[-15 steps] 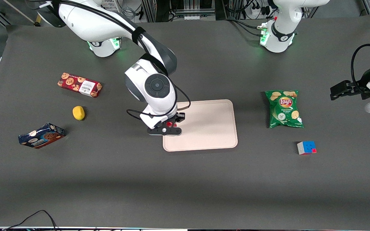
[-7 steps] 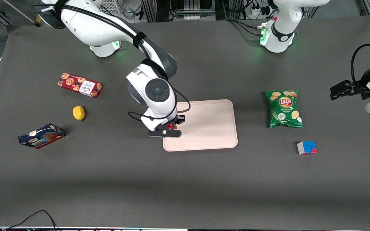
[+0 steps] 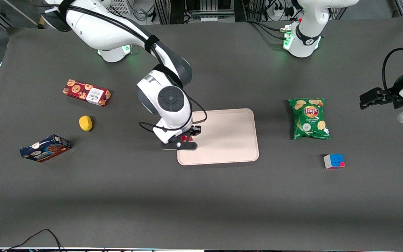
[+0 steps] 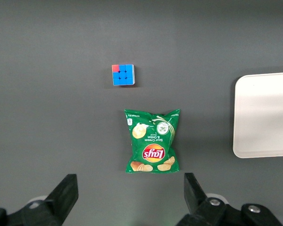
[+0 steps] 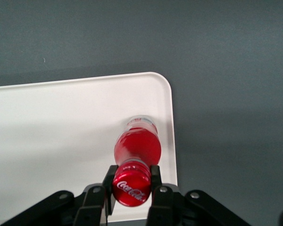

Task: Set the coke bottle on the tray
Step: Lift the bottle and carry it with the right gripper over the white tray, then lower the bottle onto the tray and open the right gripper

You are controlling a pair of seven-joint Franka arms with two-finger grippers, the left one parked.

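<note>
My right gripper (image 3: pixel 186 137) hangs over the tray's (image 3: pixel 229 140) end toward the working arm. In the right wrist view the gripper (image 5: pixel 132 178) is shut on the red cap of the coke bottle (image 5: pixel 137 147), one black finger (image 5: pixel 109 182) on each side of the cap. The bottle hangs upright, with its red label below the cap. Its base is over the pale tray (image 5: pixel 61 132), just inside a rounded corner. I cannot tell whether the base touches the tray. In the front view only red bits of the bottle (image 3: pixel 189 138) show under the wrist.
A green Lay's chips bag (image 3: pixel 309 119) and a colour cube (image 3: pixel 334 161) lie toward the parked arm's end. A lemon (image 3: pixel 85 123), a red cookie box (image 3: pixel 86 92) and a blue cookie box (image 3: pixel 45 147) lie toward the working arm's end.
The right arm's wrist has shifted slightly, and the gripper with the bottle has sunk a little over the tray's edge. Nothing else has moved.
</note>
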